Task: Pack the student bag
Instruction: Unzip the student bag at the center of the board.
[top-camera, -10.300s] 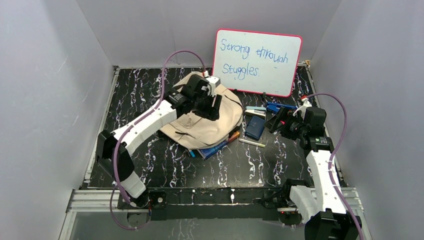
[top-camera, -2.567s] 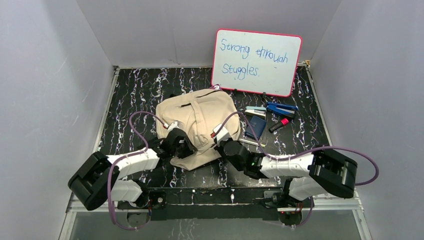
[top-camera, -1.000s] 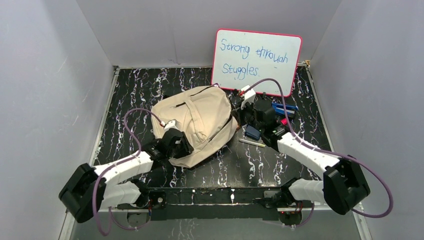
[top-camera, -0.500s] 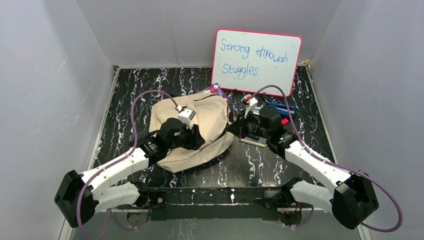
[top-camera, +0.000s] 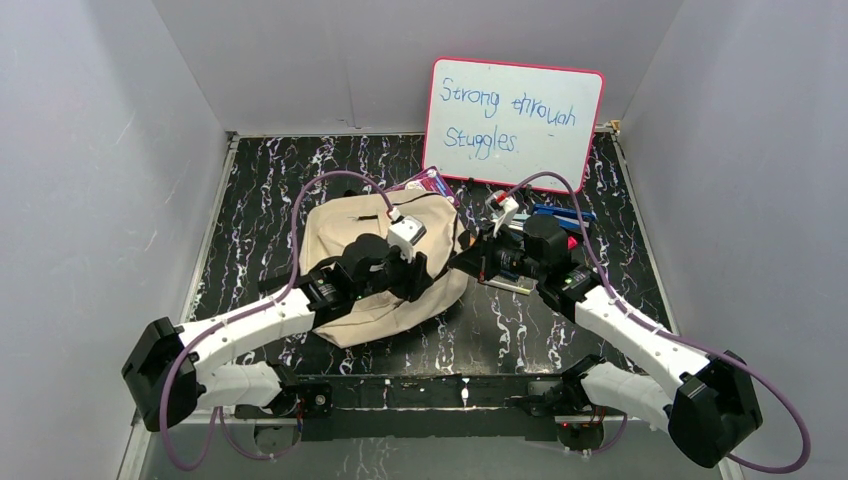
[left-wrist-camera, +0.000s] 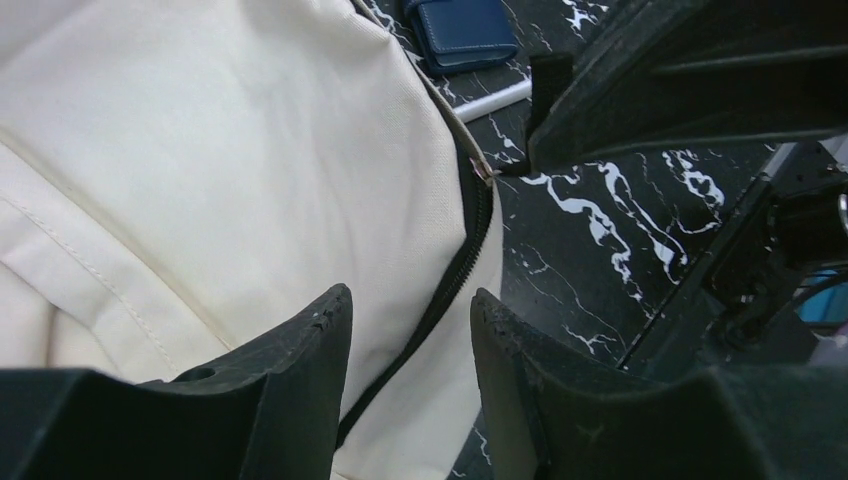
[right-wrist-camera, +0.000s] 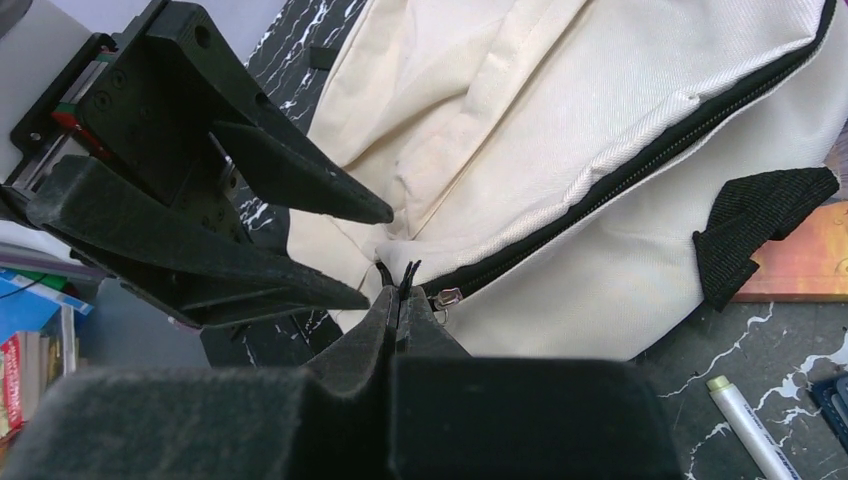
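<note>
My right gripper (right-wrist-camera: 398, 288) has its fingers pressed together on the zipper pull (right-wrist-camera: 408, 268). The silver slider (right-wrist-camera: 447, 296) sits just beside the tips, at a corner of the student bag (top-camera: 330, 230). My left gripper (left-wrist-camera: 408, 298) is about half spread with nothing between its fingers. It straddles the zip line (left-wrist-camera: 455, 270) near that same corner, and I can't tell whether it touches the cloth.

The zip looks closed along the stretch I can see, so I judge this is the opening step. Next the left should pin the canvas while the right draws the pull along the track without slipping off.

The bag lies flat, mid-way across the black marbled table (top-camera: 270, 180). A blue wallet (left-wrist-camera: 455, 30) and a pen (left-wrist-camera: 495, 98) lie to its right, a whiteboard (top-camera: 515, 120) is propped at the back, and grey walls (top-camera: 100, 150) close the space in.
</note>
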